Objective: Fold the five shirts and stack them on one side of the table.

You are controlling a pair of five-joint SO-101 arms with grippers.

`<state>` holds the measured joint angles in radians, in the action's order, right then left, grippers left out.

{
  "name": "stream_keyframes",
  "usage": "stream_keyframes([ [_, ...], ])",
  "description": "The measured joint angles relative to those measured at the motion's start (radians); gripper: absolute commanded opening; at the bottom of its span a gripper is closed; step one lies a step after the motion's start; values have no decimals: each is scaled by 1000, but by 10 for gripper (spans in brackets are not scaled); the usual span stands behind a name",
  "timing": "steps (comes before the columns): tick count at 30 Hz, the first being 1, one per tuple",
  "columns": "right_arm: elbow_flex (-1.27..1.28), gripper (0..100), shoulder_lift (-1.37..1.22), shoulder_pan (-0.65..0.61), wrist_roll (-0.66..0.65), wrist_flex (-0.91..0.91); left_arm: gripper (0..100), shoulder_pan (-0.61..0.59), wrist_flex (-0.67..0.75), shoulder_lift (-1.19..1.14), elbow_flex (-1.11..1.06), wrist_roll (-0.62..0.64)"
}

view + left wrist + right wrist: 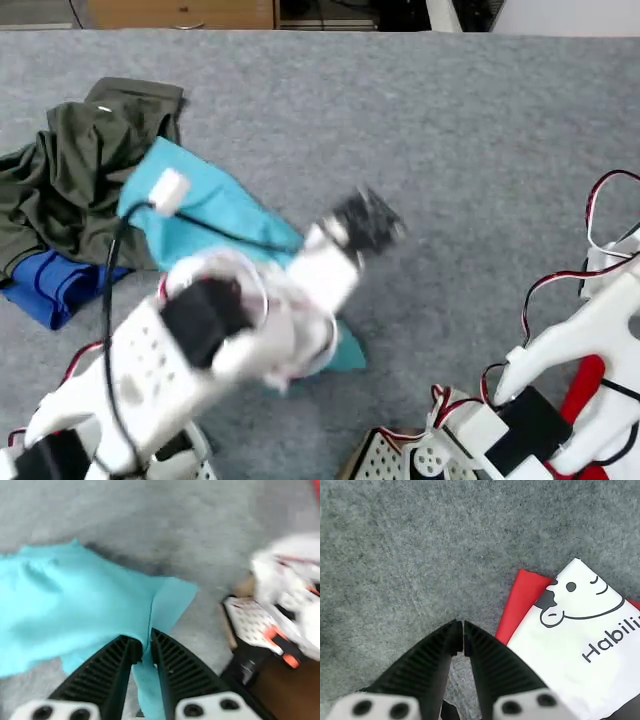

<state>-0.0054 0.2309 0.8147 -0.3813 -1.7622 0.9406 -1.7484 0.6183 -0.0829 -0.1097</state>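
The left gripper (pixel 146 647) is pinched shut on an edge of the teal shirt (pixel 65 610), which lies just beside the green shirt (pixel 70 170). The right gripper (pixel 460 630) is closed and empty, well apart from the green shirt. Risk: the thin pinch may slip, so the fabric bunches.
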Motion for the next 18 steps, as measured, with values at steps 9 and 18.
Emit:
stream_keyframes([
  [9,2,197,0,-55,-21,0,274,-11,0,84,12,124],
  [18,3,224,0,-400,-2,-5,274,-514,0,249,87,215],
])
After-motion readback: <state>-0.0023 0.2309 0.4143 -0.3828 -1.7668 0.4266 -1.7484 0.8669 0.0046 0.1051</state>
